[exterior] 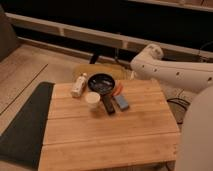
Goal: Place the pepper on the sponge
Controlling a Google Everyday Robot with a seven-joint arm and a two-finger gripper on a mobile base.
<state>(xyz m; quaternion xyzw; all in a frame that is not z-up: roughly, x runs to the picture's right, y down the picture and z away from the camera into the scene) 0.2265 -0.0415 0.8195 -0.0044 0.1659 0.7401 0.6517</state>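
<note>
1 pepper [118, 89] by 1 sponge [121, 102]; gripper out of view, can't tell state

Smooth white rounded arm [172, 74] with a bulbous joint [149, 54], broad pale body [197, 132], jaws out of sight

white arm [172, 74], gripper [131, 71] just past the blond table [110, 137]; orange-red pepper [119, 89], blue-grey sponge [121, 102], black pan [101, 82].

Wooden table [100, 135], glossy dark pan [101, 81], matt sponge [121, 102]
</note>
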